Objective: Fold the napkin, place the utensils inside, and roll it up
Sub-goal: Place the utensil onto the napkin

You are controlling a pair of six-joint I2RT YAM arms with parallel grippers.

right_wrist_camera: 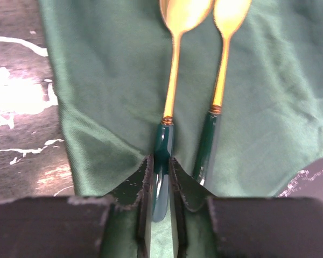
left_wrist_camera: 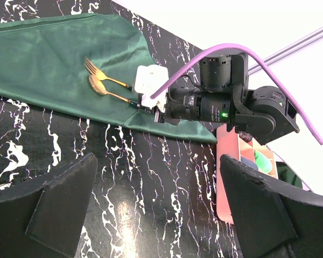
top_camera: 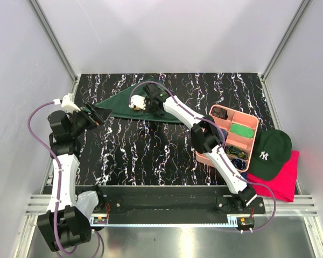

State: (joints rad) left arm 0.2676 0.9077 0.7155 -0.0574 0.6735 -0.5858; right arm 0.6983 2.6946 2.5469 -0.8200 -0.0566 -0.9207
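Observation:
The dark green napkin (top_camera: 118, 102) lies folded into a triangle at the back of the table, and shows too in the left wrist view (left_wrist_camera: 43, 54) and the right wrist view (right_wrist_camera: 97, 80). Two gold utensils with dark green handles lie side by side on it: a spoon (right_wrist_camera: 172, 80) (left_wrist_camera: 105, 91) and a fork (right_wrist_camera: 220, 80) (left_wrist_camera: 99, 72). My right gripper (right_wrist_camera: 161, 172) (top_camera: 142, 105) sits low over the napkin's near edge, its jaws pressed on both sides of the spoon's handle. My left gripper (left_wrist_camera: 156, 177) (top_camera: 105, 115) hangs wide open over bare table by the napkin's left corner, holding nothing.
A pink tray (top_camera: 204, 158) with compartments stands at the right, holding a bright green swatch (top_camera: 242, 130) and small dark items. A dark green cap (top_camera: 272, 153) rests on a pink-red cloth (top_camera: 285, 183) at the far right. Frame posts and white walls surround the table.

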